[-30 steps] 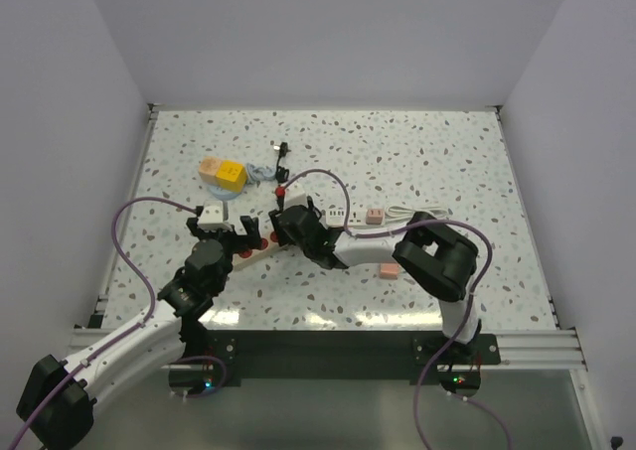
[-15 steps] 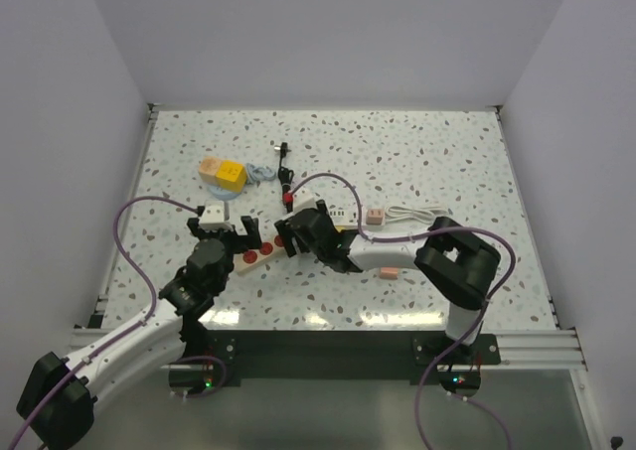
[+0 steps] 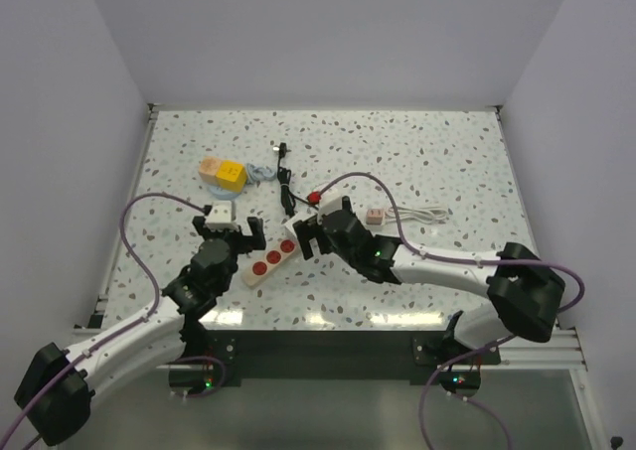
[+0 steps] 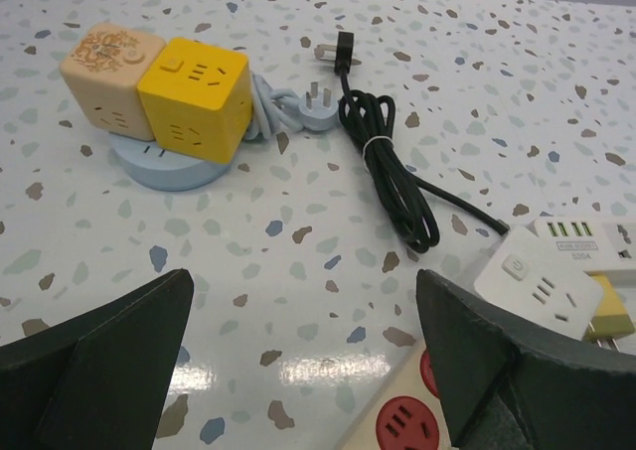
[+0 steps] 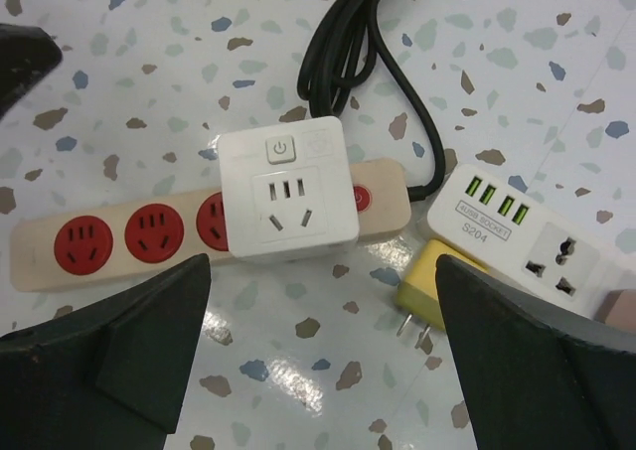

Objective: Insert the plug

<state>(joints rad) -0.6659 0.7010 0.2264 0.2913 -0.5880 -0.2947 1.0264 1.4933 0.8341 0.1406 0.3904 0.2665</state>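
- While the white plug (image 5: 288, 187) sits on the strip (image 5: 109, 243) on the counter (image 5: 556, 63), left jaws and right jaws are apart, holding nothing.
- It is best to push it straight down, with the strip held flat.

Bright, even overhead light; tabletop (image 4: 328, 371) glare, sharp focus.

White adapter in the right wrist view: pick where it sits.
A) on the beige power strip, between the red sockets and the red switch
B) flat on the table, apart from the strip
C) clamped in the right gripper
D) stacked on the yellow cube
A: the white adapter sits on top of the beige power strip, with three red sockets on one side and the red switch on the other.
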